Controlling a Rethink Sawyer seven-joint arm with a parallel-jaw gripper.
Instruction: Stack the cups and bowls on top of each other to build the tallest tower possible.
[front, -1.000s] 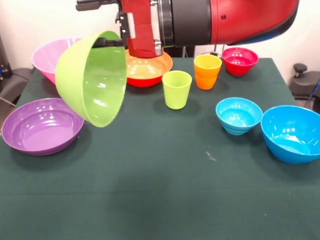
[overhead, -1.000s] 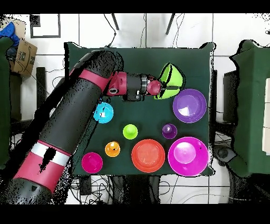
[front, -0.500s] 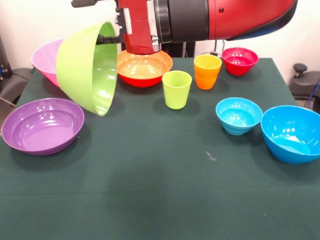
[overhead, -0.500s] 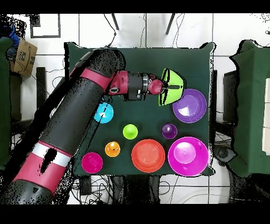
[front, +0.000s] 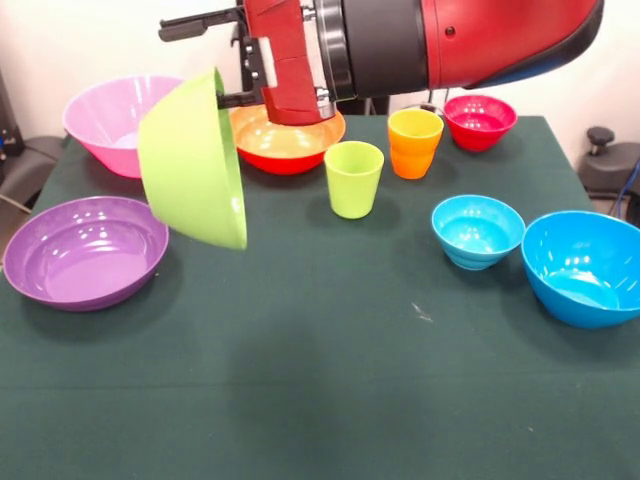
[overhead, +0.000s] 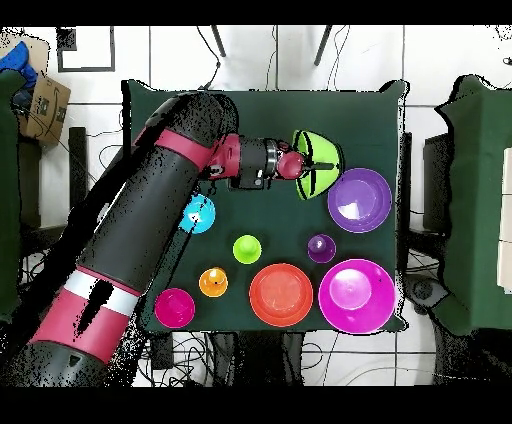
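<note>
Holding: gripper is wide open with the green bowl hanging on one finger, carrying it tipped on edge above the table.
Neighbour: purple bowl is sitting just beside, below.
Risk: bowl is hanging sideways on one finger of the open gripper; swinging could slip it loose.

Table: a dark green cloth is covering it.
Wall: a plain pale wall is standing behind.
Floor: white tiles, cables trailing.
Upper left: a cardboard box is sitting.
</note>
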